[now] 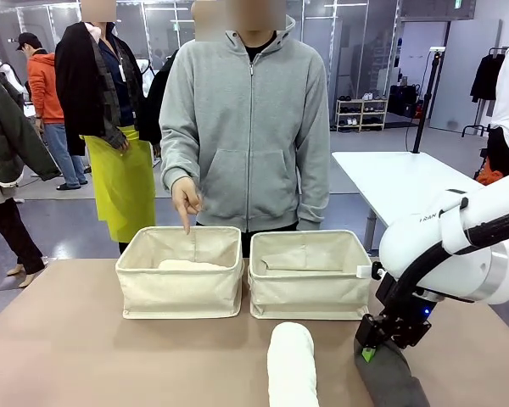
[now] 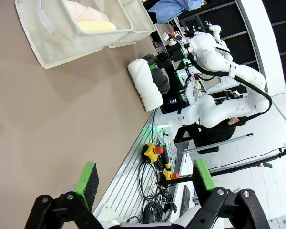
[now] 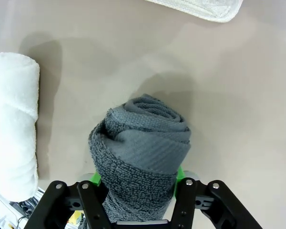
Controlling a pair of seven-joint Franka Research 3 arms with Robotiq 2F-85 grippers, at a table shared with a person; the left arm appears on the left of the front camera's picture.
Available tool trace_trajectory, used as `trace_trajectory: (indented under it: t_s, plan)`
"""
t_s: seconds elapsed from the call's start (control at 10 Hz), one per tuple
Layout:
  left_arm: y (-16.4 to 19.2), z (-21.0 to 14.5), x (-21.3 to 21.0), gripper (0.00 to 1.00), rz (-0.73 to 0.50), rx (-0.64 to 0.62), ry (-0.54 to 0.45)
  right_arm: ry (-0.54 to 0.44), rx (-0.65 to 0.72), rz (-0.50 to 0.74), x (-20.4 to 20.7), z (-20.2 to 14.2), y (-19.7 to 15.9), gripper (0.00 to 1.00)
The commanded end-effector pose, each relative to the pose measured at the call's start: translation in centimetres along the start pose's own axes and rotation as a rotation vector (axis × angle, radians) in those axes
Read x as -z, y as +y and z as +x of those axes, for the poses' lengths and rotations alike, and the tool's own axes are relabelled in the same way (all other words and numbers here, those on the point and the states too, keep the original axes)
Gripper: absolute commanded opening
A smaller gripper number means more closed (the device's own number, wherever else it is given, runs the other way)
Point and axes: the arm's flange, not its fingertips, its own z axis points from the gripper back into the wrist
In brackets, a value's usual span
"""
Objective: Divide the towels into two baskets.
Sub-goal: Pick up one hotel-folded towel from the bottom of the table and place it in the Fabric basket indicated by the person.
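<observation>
Right hand (image 1: pixel 369 354) is clamped on the grey towel (image 3: pixel 143 148), which lies on the desk (image 1: pixel 68 339) on the robot's right, in front of the right basket (image 1: pixel 310 297). Left hand (image 2: pixel 145 183) hangs with fingers apart, holding nothing.

Risks as I read them:
- The grip looks to sit near the end of the roll that faces the baskets. On lift the free end could sag or unroll, then drag on the desk or snag a basket rim.
- White towel (image 1: pixel 293 366) lies just beside the grey one. A sideways swing could nudge it or roll it toward the desk edge.
- The baskets have soft sides. A low approach could push a wall in or shove the basket instead of clearing the rim.
- Person's hand (image 1: pixel 187 197) is pointing down over the left basket (image 1: pixel 180 292), so any path that way risks contact.
- Pink towel (image 2: pixel 81 9) and yellow towel (image 2: pixel 97 25) already sit in the left basket. Dropping the grey one there too would spoil an even split, so the right basket looks like the sane target.

Writing: dark lettering on the right arm (image 1: pixel 458 246) starts "FRAN", the rest is cut off. Small white piece (image 1: pixel 364 271) on the right gripper's wrist, too small to read. Nothing readable on the towels.
</observation>
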Motion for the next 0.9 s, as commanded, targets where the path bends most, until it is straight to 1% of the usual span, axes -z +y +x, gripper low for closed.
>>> trace_trajectory:
  t_s: [0.0,0.1,0.2,0.3,0.4,0.5,0.6,0.8]
  plan:
    - [-0.2,-0.4,-0.2,1.0,-0.003,-0.003,0.011,0.0,0.036,-0.033,1.7,-7.3,-0.3,0.24]
    - [-0.2,-0.4,-0.2,1.0,-0.003,-0.003,0.011,0.001,0.01,-0.039,0.5,-7.1,-0.3,0.19]
    - [-0.2,-0.4,-0.2,1.0,-0.003,-0.003,0.011,-0.006,-0.025,-0.03,-1.9,-6.6,-0.1,0.19]
    - [-0.2,-0.4,-0.2,1.0,-0.003,-0.003,0.011,-0.033,-0.069,-0.041,-4.3,-6.2,0.5,0.19]
    - [-0.2,-0.4,-0.2,1.0,-0.003,-0.003,0.011,-0.054,-0.128,-0.022,-6.6,-5.7,1.5,0.19]
    - [-0.2,-0.4,-0.2,1.0,-0.003,-0.003,0.011,-0.07,-0.204,-0.055,-8.8,-5.2,2.5,0.19]
    - [-0.2,-0.4,-0.2,1.0,-0.003,-0.003,0.011,-0.096,-0.329,-0.062,-11.0,-4.4,3.7,0.19]
    - [-0.2,-0.4,-0.2,1.0,-0.003,-0.003,0.011,-0.111,-0.59,-0.083,-13.3,-3.5,5.2,0.19]
